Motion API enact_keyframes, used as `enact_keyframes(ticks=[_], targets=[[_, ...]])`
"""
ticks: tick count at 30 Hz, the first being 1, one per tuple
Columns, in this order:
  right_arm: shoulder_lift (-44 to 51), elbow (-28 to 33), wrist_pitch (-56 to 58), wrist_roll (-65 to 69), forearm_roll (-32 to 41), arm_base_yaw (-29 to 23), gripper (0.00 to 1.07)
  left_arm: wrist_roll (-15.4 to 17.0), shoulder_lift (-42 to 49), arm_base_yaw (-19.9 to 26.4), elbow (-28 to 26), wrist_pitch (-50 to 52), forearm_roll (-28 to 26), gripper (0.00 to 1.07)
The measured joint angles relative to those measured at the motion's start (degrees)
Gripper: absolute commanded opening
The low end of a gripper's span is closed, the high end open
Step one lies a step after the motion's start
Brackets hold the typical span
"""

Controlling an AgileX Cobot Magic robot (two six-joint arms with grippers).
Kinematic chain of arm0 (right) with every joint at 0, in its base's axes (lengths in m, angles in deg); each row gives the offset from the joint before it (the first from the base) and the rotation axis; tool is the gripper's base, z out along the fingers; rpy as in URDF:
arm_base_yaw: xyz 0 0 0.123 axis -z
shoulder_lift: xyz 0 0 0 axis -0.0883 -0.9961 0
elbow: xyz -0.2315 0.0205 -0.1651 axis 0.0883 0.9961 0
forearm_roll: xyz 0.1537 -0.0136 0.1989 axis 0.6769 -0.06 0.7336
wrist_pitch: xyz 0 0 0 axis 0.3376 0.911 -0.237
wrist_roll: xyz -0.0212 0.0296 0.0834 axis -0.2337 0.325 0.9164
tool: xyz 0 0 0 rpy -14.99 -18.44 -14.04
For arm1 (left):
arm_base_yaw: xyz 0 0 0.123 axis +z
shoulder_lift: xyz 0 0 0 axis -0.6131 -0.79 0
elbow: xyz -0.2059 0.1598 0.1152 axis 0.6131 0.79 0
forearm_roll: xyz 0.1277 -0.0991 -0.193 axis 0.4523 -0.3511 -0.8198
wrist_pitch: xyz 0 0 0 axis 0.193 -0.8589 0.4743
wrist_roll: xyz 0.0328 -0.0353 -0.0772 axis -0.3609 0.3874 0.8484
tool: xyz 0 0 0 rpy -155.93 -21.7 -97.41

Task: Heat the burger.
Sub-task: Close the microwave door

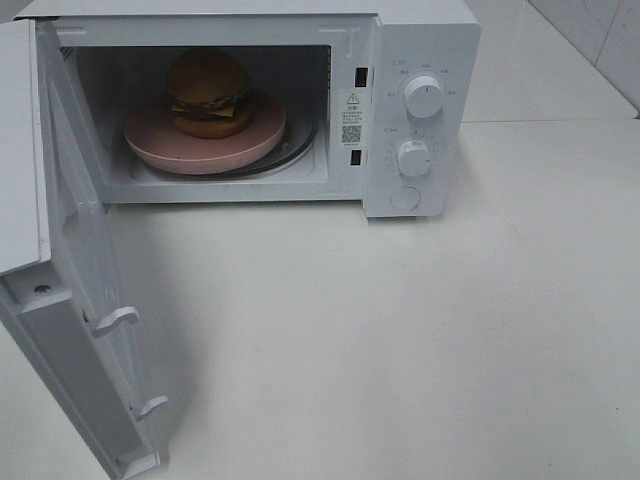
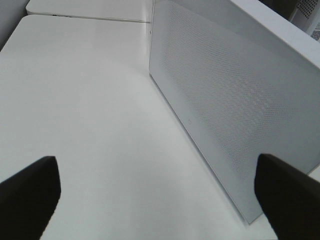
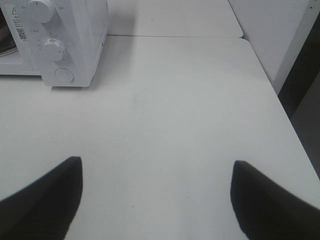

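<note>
The burger (image 1: 208, 92) sits on a shallow pink plate (image 1: 200, 152) inside the white microwave (image 1: 420, 40), on its turntable. The microwave door (image 1: 85, 300) stands wide open to the left. Neither gripper shows in the exterior high view. In the left wrist view my left gripper (image 2: 157, 200) is open and empty above the table, beside the outer face of the open door (image 2: 235, 100). In the right wrist view my right gripper (image 3: 157, 200) is open and empty above the table, to the right of the microwave's control panel (image 3: 65, 40).
The microwave has two white knobs (image 1: 423, 96) (image 1: 413, 157) and a round button (image 1: 404, 198) on its right panel. The white table (image 1: 400, 350) runs in front. A second table edge (image 3: 175, 36) and a wall (image 3: 270, 30) lie at the right.
</note>
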Motion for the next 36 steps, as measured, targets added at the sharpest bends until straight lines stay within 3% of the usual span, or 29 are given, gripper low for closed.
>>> enact_keyframes(ticks=[36], targets=[[0.0, 0.0, 0.0, 0.0, 0.0, 0.0, 0.76, 0.0, 0.0, 0.0, 0.0, 0.0, -0.06, 0.98]])
